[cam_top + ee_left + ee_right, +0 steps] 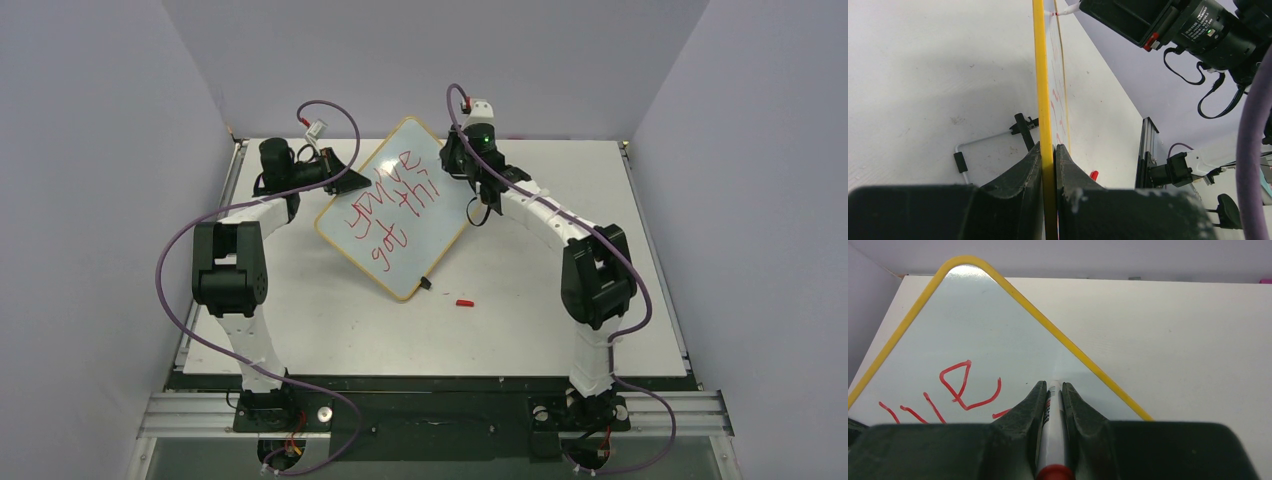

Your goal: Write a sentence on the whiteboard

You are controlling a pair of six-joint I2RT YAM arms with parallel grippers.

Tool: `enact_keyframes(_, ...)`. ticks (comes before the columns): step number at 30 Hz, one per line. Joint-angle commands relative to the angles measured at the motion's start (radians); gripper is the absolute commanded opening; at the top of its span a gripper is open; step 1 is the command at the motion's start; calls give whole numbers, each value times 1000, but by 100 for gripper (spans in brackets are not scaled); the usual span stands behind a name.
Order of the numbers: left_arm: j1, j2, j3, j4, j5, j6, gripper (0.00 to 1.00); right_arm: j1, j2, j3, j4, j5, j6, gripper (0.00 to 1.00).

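Observation:
The whiteboard, white with a yellow frame, lies slanted across the middle of the table. Red writing, the sentence, runs in two lines and reads "you've got thi". My left gripper is shut on the board's left edge; in the left wrist view the yellow frame runs edge-on between the fingers of that gripper. My right gripper is shut on a white marker with a red end. The marker tip touches the board near its far corner. The right gripper sits just right of the red letters.
A red marker cap lies on the table to the right of the board's near corner. A black clip sits at that corner. A wire stand with black ends shows behind the board. Grey walls close in the table on three sides.

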Motion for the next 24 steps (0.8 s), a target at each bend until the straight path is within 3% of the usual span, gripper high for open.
enact_keyframes(1,5,-8,22,141,-13,55,0,5,12,34,24,-9,9,0)
enact_keyframes(24,6,-6,21,142,-15,52,0,35,15,-34,48,-61,26,0)
